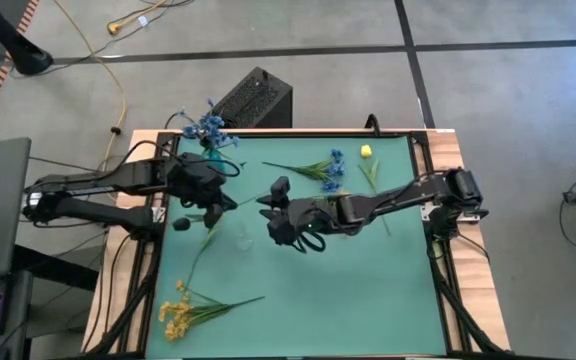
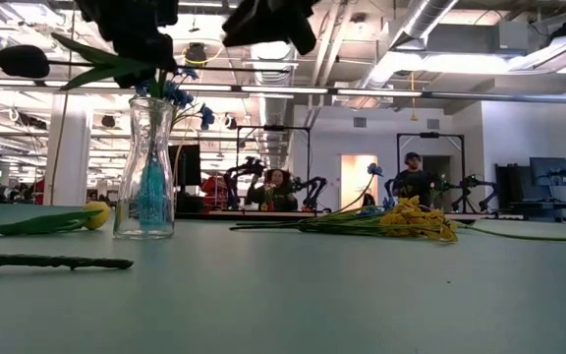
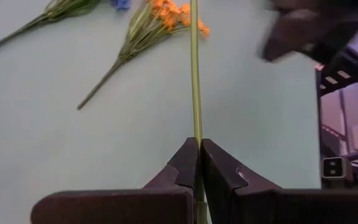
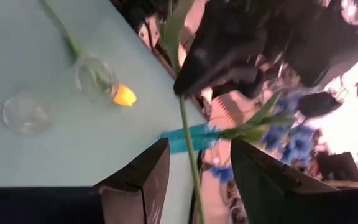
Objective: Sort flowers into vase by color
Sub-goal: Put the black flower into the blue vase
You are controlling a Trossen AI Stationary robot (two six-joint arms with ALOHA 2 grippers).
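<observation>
My left gripper point(image 1: 218, 205) point(image 3: 199, 142) is shut on a green flower stem point(image 3: 194, 74) above the table's left middle. The stem's leaves point(image 4: 173, 25) show behind the gripper, and so does its dark blossom. My right gripper point(image 1: 273, 215) point(image 4: 199, 144) faces it, open. The stem's free end point(image 4: 191, 174) passes between the right fingers, and I see no touch. A glass vase point(image 1: 211, 145) point(image 2: 145, 167) with blue flowers stands at the far left. An empty clear vase point(image 1: 240, 238) point(image 4: 92, 78) stands in the middle with a yellow bud point(image 4: 124, 94) beside it. My left gripper pinches the thin green stalk point(image 3: 196, 134) between its two fingers. The fingers come from the table's left, slanting down, and the stalk runs along them and on past their tips. The stem is lifted clear of the table.
A yellow spray point(image 1: 175, 315) point(image 2: 416, 216) lies near the front left corner. A blue spray point(image 1: 328, 170) and a yellow bud stem point(image 1: 365, 150) lie at the far right. The teal mat's near right is bare. People stand in the room beyond.
</observation>
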